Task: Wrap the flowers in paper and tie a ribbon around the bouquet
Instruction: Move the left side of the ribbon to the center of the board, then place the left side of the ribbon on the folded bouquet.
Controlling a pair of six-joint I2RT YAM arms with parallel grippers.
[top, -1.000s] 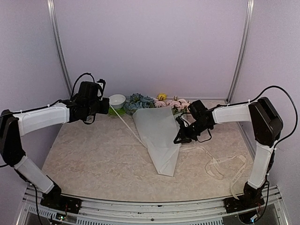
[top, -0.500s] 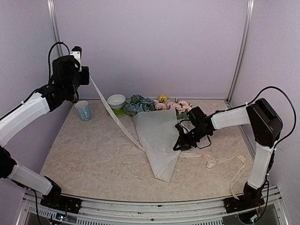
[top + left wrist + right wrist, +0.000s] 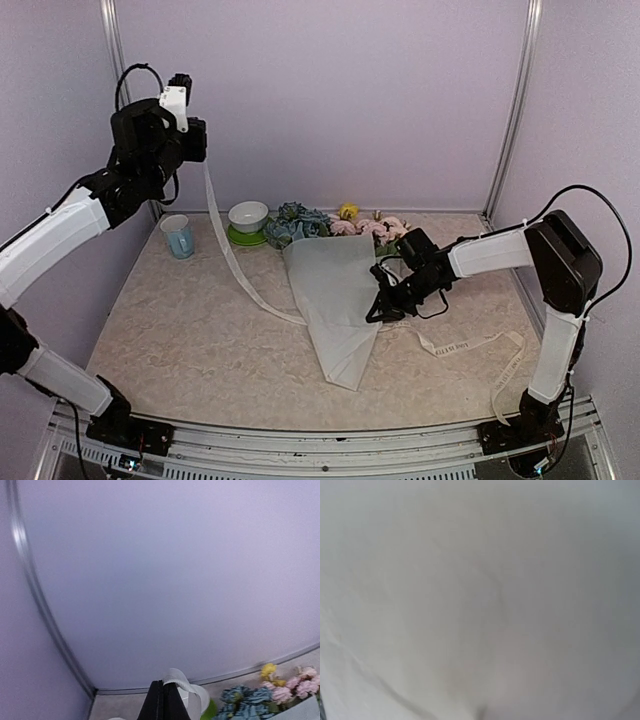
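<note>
The bouquet lies in the middle of the table, a white paper cone with blue, pink and yellow flowers at its far end. My left gripper is raised high at the back left and is shut on the cream ribbon. The ribbon slopes down to the cone's left edge and comes out on the right as a loose lettered tail. The left wrist view shows the ribbon pinched between the black fingertips. My right gripper presses against the cone's right edge. Its wrist view shows only white paper.
A blue cup stands at the back left. Beside it a white bowl sits on a green saucer. Metal frame posts rise at the back corners. The ribbon tail loops toward the right arm's base.
My left arm rose up and back with the ribbon, drawing it out. The slack heap on the right shrank to a thin tail. The right gripper shifted slightly toward the front along the cone.
</note>
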